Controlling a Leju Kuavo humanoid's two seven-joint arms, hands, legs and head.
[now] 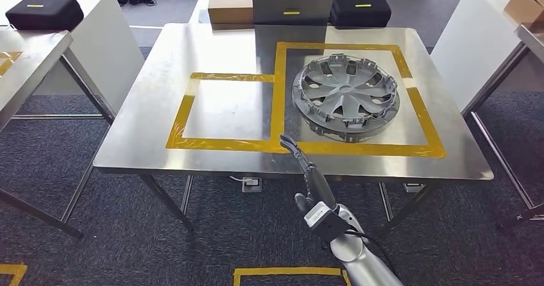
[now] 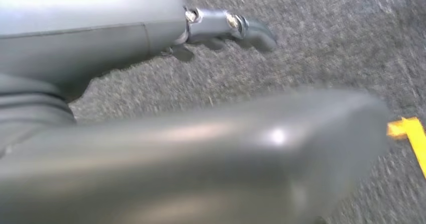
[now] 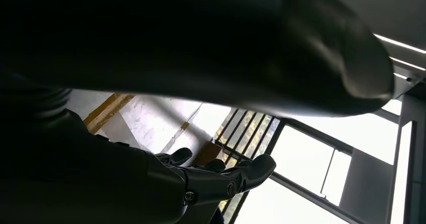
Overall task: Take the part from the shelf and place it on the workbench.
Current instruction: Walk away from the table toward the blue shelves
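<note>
The part, a grey plastic wheel cover (image 1: 346, 97), lies flat on the steel workbench (image 1: 224, 49), inside the larger yellow-taped square on its right half. My right hand (image 1: 306, 170) reaches up at the bench's front edge, just below that square's near tape line. Its fingers are stretched out and hold nothing, and it stands apart from the cover. In the right wrist view those dark fingers (image 3: 221, 179) are extended and bare against bright windows. My left hand (image 2: 150, 83) hangs over grey carpet, its fingers (image 2: 226, 25) loosely extended and its thumb (image 2: 226, 148) blurred, with nothing in it.
A smaller yellow-taped square (image 1: 224, 109) marks the bench's left half. A grey upright panel (image 1: 293, 4), a cardboard box (image 1: 229, 5) and a black case (image 1: 360, 8) stand behind the bench. Other tables flank it, with a black case (image 1: 43, 11) at the left. Yellow tape (image 1: 289, 274) marks the floor.
</note>
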